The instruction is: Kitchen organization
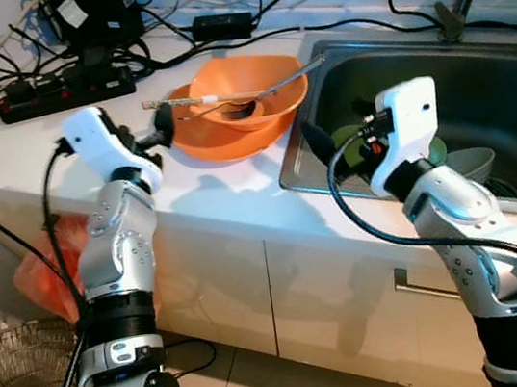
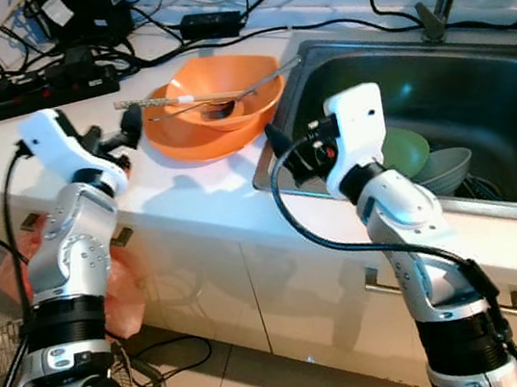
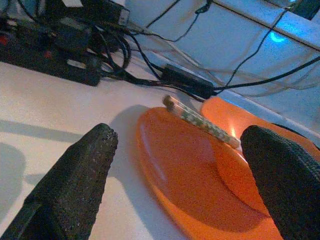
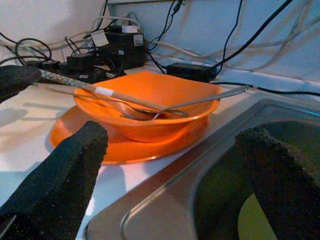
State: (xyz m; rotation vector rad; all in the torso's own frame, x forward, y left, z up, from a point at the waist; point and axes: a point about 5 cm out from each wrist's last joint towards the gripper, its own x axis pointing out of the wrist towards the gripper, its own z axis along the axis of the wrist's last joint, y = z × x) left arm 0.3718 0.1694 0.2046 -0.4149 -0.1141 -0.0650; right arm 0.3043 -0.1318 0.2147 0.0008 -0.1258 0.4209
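Left eye view: orange plastic bowl (image 1: 252, 95) sits on a flat orange plate (image 1: 214, 134) on the white countertop (image 1: 211, 201), just beside the left rim of the stainless steel sink (image 1: 476, 83). A metal spoon (image 1: 268, 93) and patterned chopsticks (image 1: 200, 98) lie across the bowl, handles sticking out past its rim. Bare counter in front of the plate up to the counter edge; behind it a black power strip (image 1: 66, 91) and tangled cables crowd the wall side. Green dishes (image 1: 448, 160) in the sink are partly hidden by the right arm; their shapes are hard to make out. Left gripper (image 1: 160, 130) hovers at the plate's left edge, fingers (image 3: 75, 175) spread apart, nothing held. Right gripper (image 1: 321, 145) hangs over the sink's near-left corner, fingers (image 4: 65, 175) apart, empty, pointed at the bowl, near but not touching.
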